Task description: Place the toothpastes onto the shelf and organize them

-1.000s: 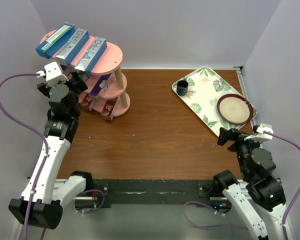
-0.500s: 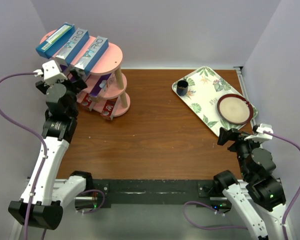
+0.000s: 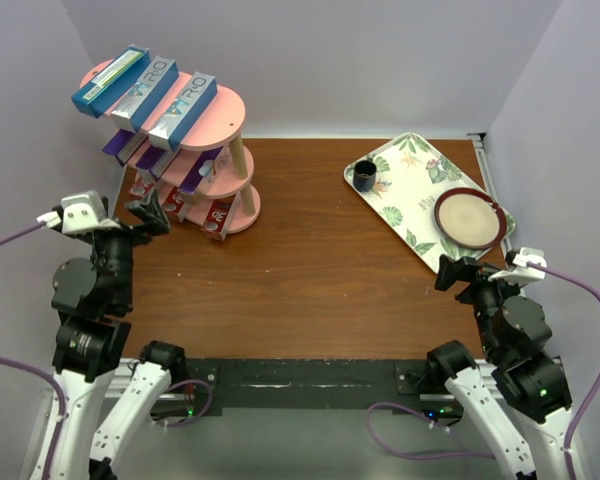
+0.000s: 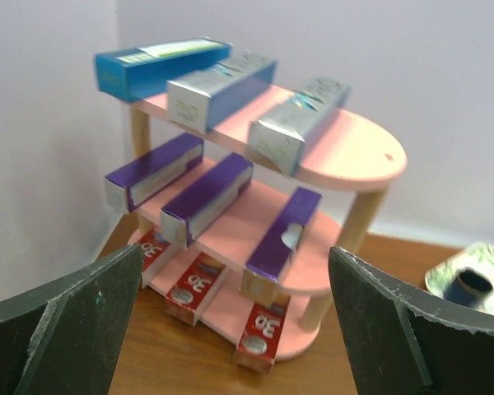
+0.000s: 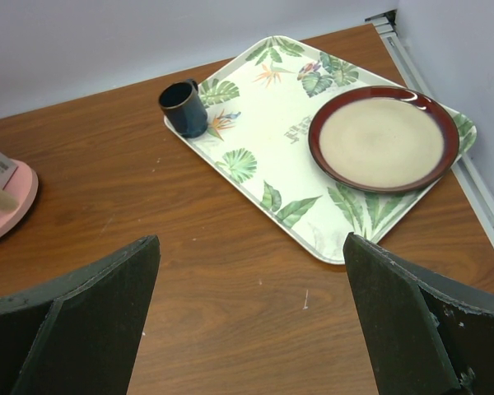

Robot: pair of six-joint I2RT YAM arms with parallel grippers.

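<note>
Slim rectangular cartons, the toothpastes [image 4: 218, 86], lie in rows on all three oblong pink boards of the shelf [image 4: 354, 152], which has pale wooden posts and stands far left on the wood-grain tabletop [image 3: 320, 260]. The left claw [image 4: 235, 251] gapes wide and empty, facing the shelf. The right claw [image 5: 251, 240] is also wide, near the leaf-printed tray [image 5: 272, 99].

So the left arm [image 3: 90, 300] has backed right off the shelf [image 3: 225, 110] and moved toward the near-left corner of the desk [image 3: 320, 270]. A second ago the left pincer [image 3: 150, 213] was tucked against the middle tier. Now it's clear of it, jaws wide, holding nothing. The purple cartons [image 3: 145, 155] there show partly from above now.
</note>
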